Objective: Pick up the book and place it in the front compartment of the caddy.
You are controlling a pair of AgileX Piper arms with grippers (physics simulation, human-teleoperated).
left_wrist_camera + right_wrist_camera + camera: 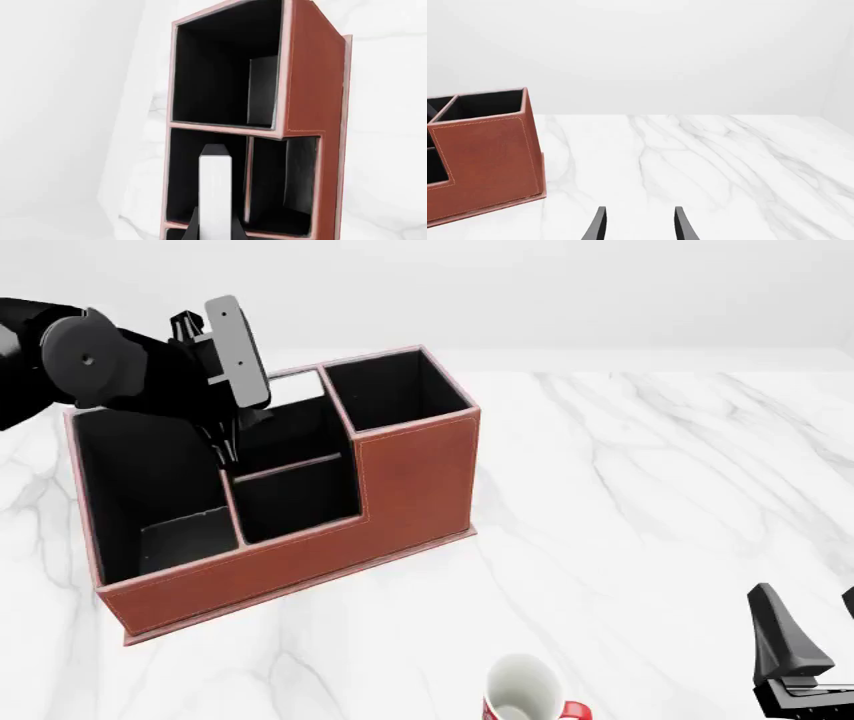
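The caddy [400, 480] is a reddish-brown organiser with black-lined cells, standing left of centre on the marble table. It also shows in the left wrist view [313, 75] and the right wrist view [487, 160]. My left gripper [230, 445] hangs over it, pointing down, shut on the book [215, 190]. The book's white page edge faces the camera, and black fingers flank its lower part. It hovers above the rear middle cell, beside the thin divider. In the front view part of the book shows white beside the gripper. My right gripper [807, 620] is open and holds nothing, low at the front right and far from the caddy [640, 227].
A red-and-white mug [523, 690] stands near the table's front edge, between the caddy and the right gripper. Bare marble stretches to the right of the caddy. The caddy's right cell has taller walls than the others.
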